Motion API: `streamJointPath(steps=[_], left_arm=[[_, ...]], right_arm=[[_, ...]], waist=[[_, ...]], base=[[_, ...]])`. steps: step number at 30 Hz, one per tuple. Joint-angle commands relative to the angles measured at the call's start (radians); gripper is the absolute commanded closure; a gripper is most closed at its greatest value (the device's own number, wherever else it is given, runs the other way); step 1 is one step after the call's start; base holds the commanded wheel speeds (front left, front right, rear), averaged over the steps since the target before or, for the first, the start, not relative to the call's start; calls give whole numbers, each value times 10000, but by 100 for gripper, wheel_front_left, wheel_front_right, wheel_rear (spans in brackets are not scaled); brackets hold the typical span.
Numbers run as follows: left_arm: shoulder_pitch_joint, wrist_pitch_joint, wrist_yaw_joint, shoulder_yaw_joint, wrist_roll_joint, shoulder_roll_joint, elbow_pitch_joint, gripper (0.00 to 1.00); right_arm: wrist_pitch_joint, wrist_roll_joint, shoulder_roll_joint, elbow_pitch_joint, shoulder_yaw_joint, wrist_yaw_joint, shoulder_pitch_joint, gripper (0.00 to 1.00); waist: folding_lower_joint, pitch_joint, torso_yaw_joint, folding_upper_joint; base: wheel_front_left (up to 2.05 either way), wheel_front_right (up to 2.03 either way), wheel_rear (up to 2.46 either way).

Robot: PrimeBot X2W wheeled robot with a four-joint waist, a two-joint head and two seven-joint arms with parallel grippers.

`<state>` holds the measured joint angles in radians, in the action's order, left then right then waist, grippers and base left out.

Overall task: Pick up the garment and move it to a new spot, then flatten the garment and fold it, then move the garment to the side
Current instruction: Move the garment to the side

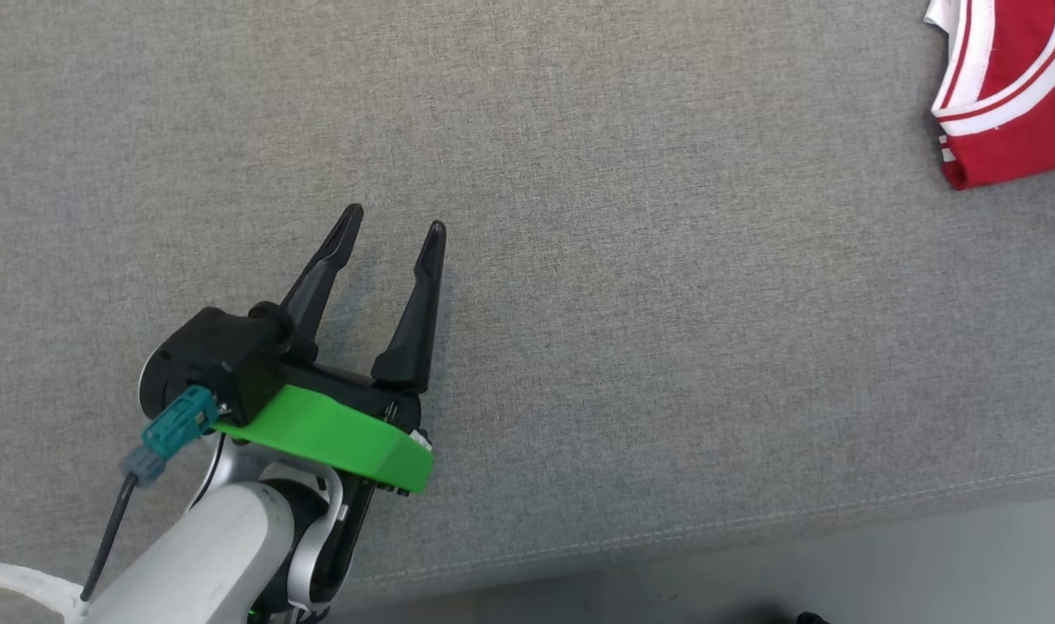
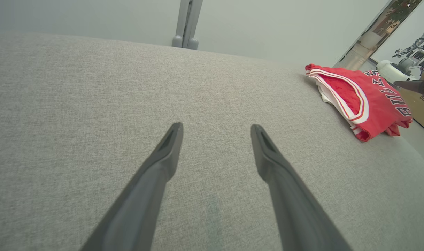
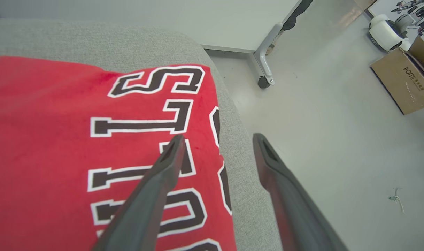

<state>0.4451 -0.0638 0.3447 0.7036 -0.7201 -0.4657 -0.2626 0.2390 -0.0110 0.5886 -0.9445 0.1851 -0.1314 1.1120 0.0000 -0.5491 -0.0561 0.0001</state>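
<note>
Grey woven upholstery [image 1: 579, 260] covers the broad padded surface, with pale floor [image 3: 320, 139], a cardboard box [image 3: 403, 83] and a castered frame leg [image 3: 266, 66] beyond its rounded edge. A red basketball jersey [image 1: 1021, 95] with white-and-red trim and black lettering lies folded into a compact stack at the far right of the surface, close to its edge. The left gripper [image 1: 395, 218] hovers over bare upholstery well apart from the jersey, its fingers spread wide and holding nothing. The right gripper [image 3: 217, 137] is above the jersey's lettered edge, also wide open, with no cloth between its fingers. The jersey looks light, soft and limp, likely a slick knit, so it would probably sag and come unfolded if lifted by its top layer alone. A pinch through all the layers at a folded edge looks safest, or at the thicker banded trim [image 2: 340, 97]. It sits near the drop, so a careless push could slide it off.
</note>
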Motion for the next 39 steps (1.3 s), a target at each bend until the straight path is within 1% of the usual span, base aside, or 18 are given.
streamJointPath(steps=[1, 4, 7, 11, 14, 19, 21, 24, 26, 31, 36, 39], left_arm=[[123, -97, -11, -25, 60, -46, 14, 0], [152, -197, -109, -30, 11, 7, 169, 0], [209, -366, -249, -91, -125, 144, 375, 0], [210, -708, -461, -311, -400, 292, 833, 0], [130, -1052, -573, -570, -635, 356, 1245, 0], [-164, -1530, -483, -1067, -773, 433, 2014, 0], [-261, -1634, -318, -1192, -672, 375, 2362, 0], [-530, -1751, -176, -1407, -762, 421, 2778, 0], [-703, -1798, -112, -1515, -795, 414, 2963, 0], [-1097, -1873, -6, -1667, -690, 305, 3318, 0], [-1549, -1945, 26, -1745, -631, 364, 3661, 0], [-1800, -1966, 127, -1789, -451, 379, 3902, 0]], right_arm=[[-242, 55, -112, -80, 87, 15, 54, 0], [-737, 277, -309, -118, -36, 15, 105, 0], [-1250, 757, -592, 49, -516, 13, 148, 0], [-1665, 1811, -856, 551, -1671, 15, -28, 0], [-1907, 2625, -862, 1155, -2551, 15, -433, 0], [-2216, 3942, -833, 2254, -3581, 15, -1409, 0], [-2269, 4368, -845, 2637, -3811, 13, -1906, 0], [-2486, 4864, -928, 3214, -3822, 13, -2596, 0], [-2649, 4984, -1021, 3574, -3799, 13, -3086, 0], [-2965, 4750, -1262, 4243, -3611, 13, -3997, 0], [-3245, 4135, -1917, 4993, -3183, 13, -5234, 0], [-3408, 3787, -2506, 5519, -2895, 13, -5955, 0]], waist=[[0, 135, -128, -1], [0, 387, -311, -1], [0, 780, -507, -1], [0, 1438, -729, -1], [0, 1965, -803, -1], [0, 2836, -700, -1], [0, 3164, -592, -1], [0, 3546, -401, -1], [0, 3763, -254, -1], [0, 4126, 71, -1], [0, 4486, 480, -1], [0, 4659, 724, -1]], base=[[0, 0, 0], [0, 0, 0], [0, 0, 0], [0, 0, 0], [0, 0, 0], [0, 0, 0], [0, 0, 0], [0, 0, 0], [0, 0, 0], [0, 0, 0], [0, 0, 0], [0, 0, 0]])
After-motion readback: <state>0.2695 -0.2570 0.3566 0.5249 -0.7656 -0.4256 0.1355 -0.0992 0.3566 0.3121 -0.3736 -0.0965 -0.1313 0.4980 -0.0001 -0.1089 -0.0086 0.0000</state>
